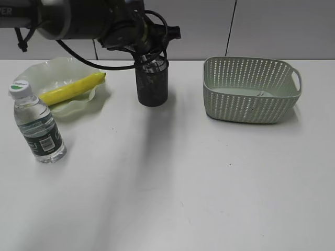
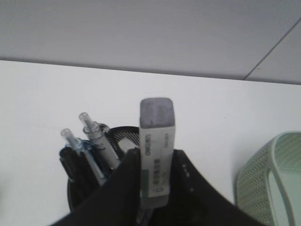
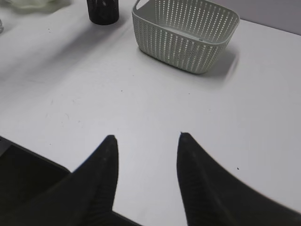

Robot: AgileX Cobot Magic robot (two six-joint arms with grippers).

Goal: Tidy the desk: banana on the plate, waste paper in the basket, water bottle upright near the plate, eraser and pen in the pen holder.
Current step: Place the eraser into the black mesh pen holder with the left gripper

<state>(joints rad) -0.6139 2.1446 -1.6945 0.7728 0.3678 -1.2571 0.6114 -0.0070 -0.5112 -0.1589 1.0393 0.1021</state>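
Left end effector (image 2: 153, 188) clamped on the eraser (image 2: 156, 146), long axis upright, directly above the pen holder (image 1: 152, 82); holder mouth just beneath the eraser, pens (image 2: 96, 141) already inside; judged: straight drop remains. Right end effector (image 3: 146, 155) spread apart, holding nothing, well away from the pen holder, over bare worktop (image 1: 183, 183); left arm clearly nearer.

You're looking at a bare test bench, likely a lab: a plain white table (image 1: 209, 183) against blank grey wall panels (image 1: 272, 26), with only a few staged props set out.
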